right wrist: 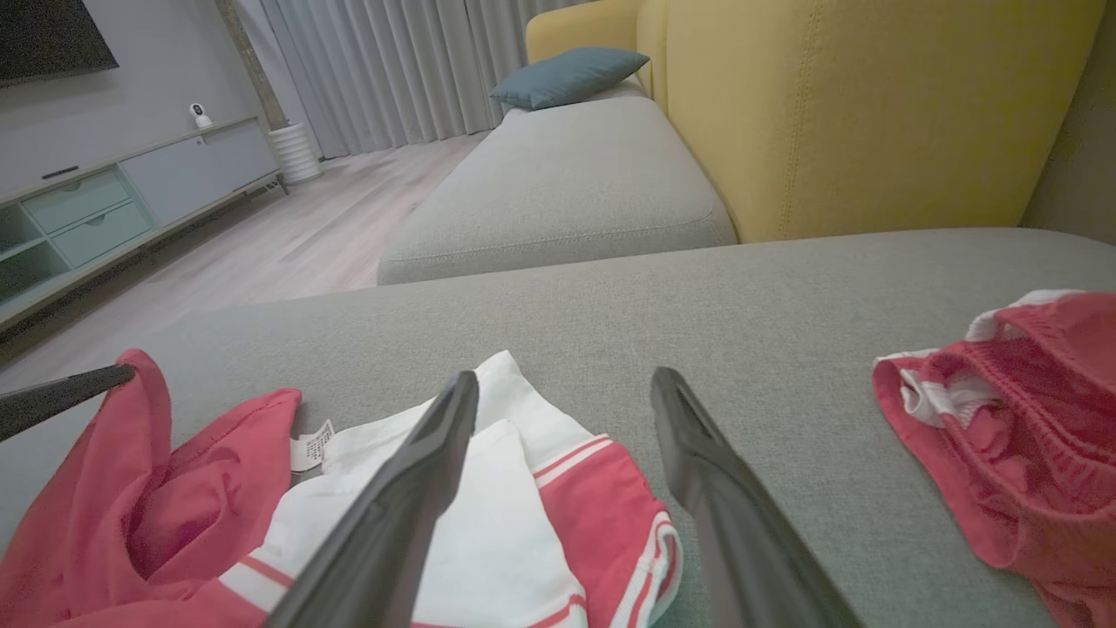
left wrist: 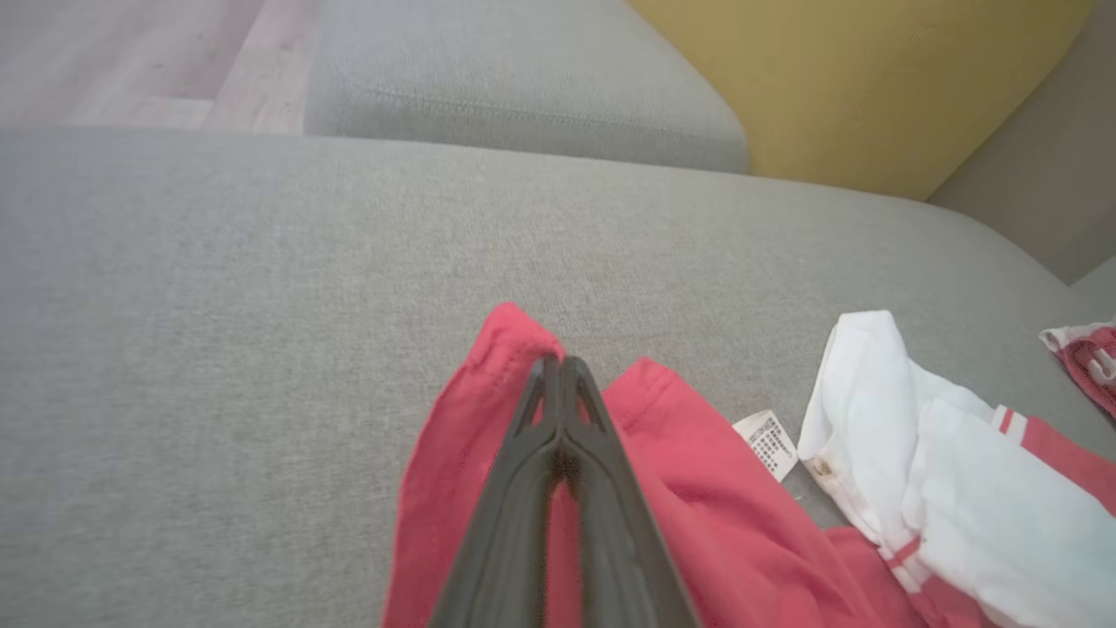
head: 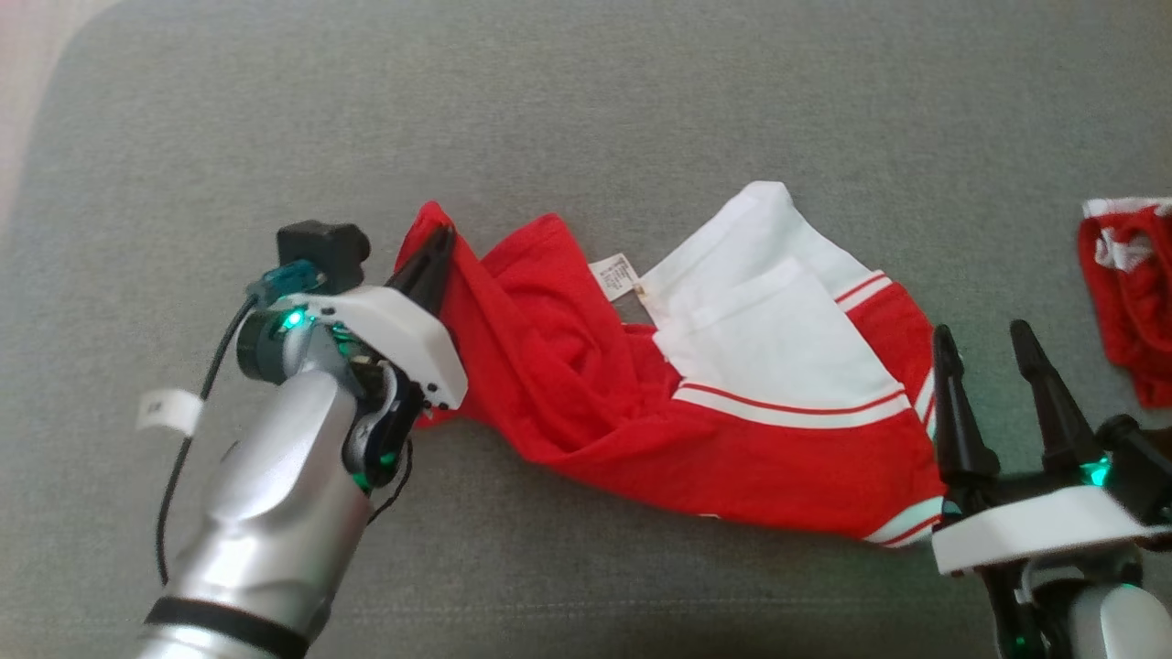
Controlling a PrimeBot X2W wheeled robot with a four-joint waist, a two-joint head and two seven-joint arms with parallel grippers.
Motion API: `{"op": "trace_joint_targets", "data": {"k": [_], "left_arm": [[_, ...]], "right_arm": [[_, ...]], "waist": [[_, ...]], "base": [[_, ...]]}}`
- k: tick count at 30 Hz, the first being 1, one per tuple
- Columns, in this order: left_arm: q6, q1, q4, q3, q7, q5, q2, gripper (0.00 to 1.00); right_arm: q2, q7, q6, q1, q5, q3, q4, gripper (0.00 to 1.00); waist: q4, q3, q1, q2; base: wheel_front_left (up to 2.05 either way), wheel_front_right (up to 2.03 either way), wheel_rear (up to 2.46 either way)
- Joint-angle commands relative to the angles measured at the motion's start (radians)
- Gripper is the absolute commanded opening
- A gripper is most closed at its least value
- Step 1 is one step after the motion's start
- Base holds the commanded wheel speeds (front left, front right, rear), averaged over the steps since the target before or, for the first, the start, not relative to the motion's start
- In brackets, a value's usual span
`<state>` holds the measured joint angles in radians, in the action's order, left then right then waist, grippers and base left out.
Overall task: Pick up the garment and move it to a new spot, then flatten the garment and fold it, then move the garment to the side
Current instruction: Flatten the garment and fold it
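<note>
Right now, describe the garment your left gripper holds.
The garment is red fabric with white panels and red-white stripes, crumpled and stretched sideways on the grey cushion. A care label shows at its upper edge. The left gripper pinches its red end, raised; the right gripper stands open beside its striped end.

Blue pillow [right wrist: 571, 74] lies on the grey sofa [right wrist: 558, 192].

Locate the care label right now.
Head view, near centre: the label sits on the garment, at its top edge where red fabric meets the white panel, right of the left gripper.
</note>
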<state>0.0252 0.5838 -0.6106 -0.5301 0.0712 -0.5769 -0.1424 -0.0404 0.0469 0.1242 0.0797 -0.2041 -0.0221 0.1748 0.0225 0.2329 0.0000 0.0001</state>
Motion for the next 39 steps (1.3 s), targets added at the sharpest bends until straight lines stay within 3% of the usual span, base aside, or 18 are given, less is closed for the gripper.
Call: {"op": "trace_joint_targets", "data": {"k": [1, 2, 3, 4, 5, 9, 16, 28, 39], "left_arm": [[-0.008, 0.057, -0.009, 0.030, -0.005, -0.005, -0.007, 0.00], [-0.009, 0.067, -0.036, 0.026, -0.010, -0.004, 0.000, 0.00], [-0.009, 0.077, -0.059, 0.024, -0.006, -0.004, 0.007, 0.19], [-0.009, 0.086, -0.082, 0.021, -0.003, -0.003, 0.014, 0.66], [-0.007, 0.094, -0.103, 0.017, 0.004, 0.000, 0.019, 1.00], [0.009, 0.116, -0.145, -0.009, 0.070, 0.027, 0.032, 1.00], [-0.029, 0.107, -0.114, -0.043, 0.176, 0.124, -0.004, 1.00], [-0.151, -0.191, 0.350, 0.140, 0.190, 0.193, -0.132, 1.00], [-0.176, -0.421, 0.516, 0.183, 0.190, 0.208, -0.168, 1.00]], "right_arm": [[-0.010, -0.012, 0.007, -0.037, -0.006, 0.030, 0.028, 1.00], [-0.010, -0.013, 0.007, -0.040, -0.007, 0.033, 0.026, 1.00], [-0.010, -0.015, 0.007, -0.043, -0.008, 0.034, 0.025, 1.00], [-0.010, -0.017, 0.007, -0.046, -0.009, 0.034, 0.023, 1.00], [-0.010, -0.018, 0.007, -0.047, -0.009, 0.034, 0.022, 1.00], [-0.010, -0.025, 0.007, -0.049, -0.006, 0.027, 0.021, 1.00], [-0.010, -0.040, 0.007, -0.053, 0.029, 0.010, 0.031, 1.00], [-0.010, -0.021, 0.007, -0.051, 0.078, -0.015, 0.061, 1.00], [-0.010, -0.014, 0.007, 0.018, 0.075, -0.034, 0.044, 1.00]], "waist": [[-0.012, 0.009, 0.0000, -0.0001], [-0.016, 0.012, 0.0000, -0.0001], [-0.019, 0.015, 0.0000, -0.0001], [-0.022, 0.017, 0.0000, -0.0001], [-0.025, 0.018, 0.0000, -0.0001], [-0.027, 0.022, 0.0000, -0.0001], [-0.008, 0.015, 0.0000, -0.0001], [0.071, -0.016, 0.0000, -0.0001], [0.099, -0.086, 0.0000, -0.0001]], "base": [[0.00, 0.00, 0.00], [0.00, 0.00, 0.00], [0.00, 0.00, 0.00], [0.00, 0.00, 0.00], [0.00, 0.00, 0.00], [0.00, 0.00, 0.00], [0.00, 0.00, 0.00], [0.00, 0.00, 0.00], [0.00, 0.00, 0.00]]}}
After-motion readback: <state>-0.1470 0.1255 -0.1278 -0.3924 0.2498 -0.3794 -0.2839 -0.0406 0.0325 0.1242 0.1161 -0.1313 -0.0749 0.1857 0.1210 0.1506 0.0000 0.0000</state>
